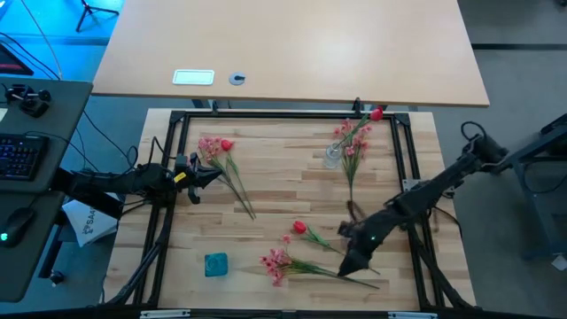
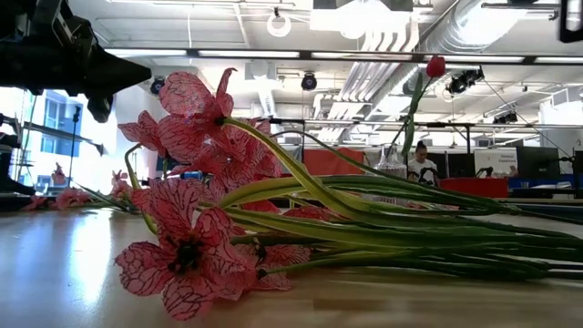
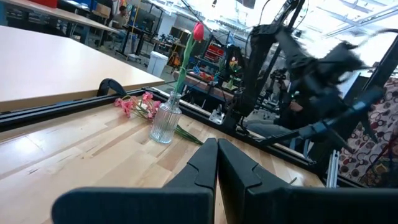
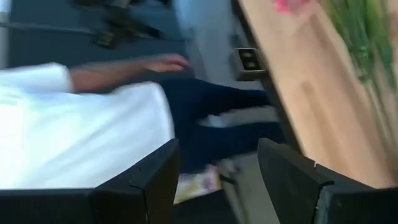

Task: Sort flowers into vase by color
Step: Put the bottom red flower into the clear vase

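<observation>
Nearby: blue object (image 1: pixel 215 264) beside pink spray (image 1: pixel 276 263); person (image 4: pixel 81 134) offside.

The high view looks straight down on the whole wooden table (image 1: pixel 292 190), both arms and the desk beyond it. The low view sits at tabletop level, very close to a pink spray (image 2: pixel 196 246) that fills its foreground, and faces level across the table into the room. The left wrist view looks forward past its own fingers (image 3: pixel 205 168) across the table at the glass vase (image 3: pixel 165 121), which the high view shows too (image 1: pixel 333 156). The right wrist view points off the table edge toward the floor and a person (image 4: pixel 81 130).
</observation>
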Available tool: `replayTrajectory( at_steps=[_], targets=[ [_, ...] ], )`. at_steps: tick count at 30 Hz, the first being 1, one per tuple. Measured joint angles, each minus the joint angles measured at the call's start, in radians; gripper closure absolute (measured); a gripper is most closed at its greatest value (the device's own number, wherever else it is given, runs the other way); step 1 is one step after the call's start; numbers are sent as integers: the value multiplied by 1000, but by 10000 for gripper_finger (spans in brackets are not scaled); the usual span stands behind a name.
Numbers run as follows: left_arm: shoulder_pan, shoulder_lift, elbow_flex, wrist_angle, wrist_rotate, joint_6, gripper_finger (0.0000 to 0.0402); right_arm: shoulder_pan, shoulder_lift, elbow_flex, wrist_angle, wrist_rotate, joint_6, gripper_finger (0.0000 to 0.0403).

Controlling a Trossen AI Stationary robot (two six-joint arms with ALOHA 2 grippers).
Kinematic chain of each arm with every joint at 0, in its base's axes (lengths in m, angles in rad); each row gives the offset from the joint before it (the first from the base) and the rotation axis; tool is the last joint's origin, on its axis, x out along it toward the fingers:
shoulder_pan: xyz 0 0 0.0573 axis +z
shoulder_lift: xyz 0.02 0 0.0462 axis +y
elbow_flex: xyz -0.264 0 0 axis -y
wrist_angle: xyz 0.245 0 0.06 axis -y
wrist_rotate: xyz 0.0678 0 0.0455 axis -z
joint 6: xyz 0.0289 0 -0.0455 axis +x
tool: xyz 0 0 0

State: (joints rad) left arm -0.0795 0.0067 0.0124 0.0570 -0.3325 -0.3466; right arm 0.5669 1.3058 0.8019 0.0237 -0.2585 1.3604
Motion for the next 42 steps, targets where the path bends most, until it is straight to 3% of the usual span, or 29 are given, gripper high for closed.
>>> replayTrajectory(
  at_steps=[6,10,14,24,36,39,42],
  targets=[
    [0,0,0,0,0,0,401,-32,271,343,-612,19,-145,192],
    [0,0,0,0,0,0,401,-52,401,431,-892,47,-105,192],
    [0,0,0,0,0,0,401,-82,444,393,-796,12,-150,192],
    [0,0,0,0,0,0,401,-122,495,378,-768,111,-304,192],
    [0,0,0,0,0,0,401,-98,613,382,-744,165,-307,197],
    [0,0,0,0,0,0,401,-96,626,382,-782,202,-289,230],
    [0,0,0,0,0,0,401,-86,629,382,-817,244,-311,300]
  ],
)
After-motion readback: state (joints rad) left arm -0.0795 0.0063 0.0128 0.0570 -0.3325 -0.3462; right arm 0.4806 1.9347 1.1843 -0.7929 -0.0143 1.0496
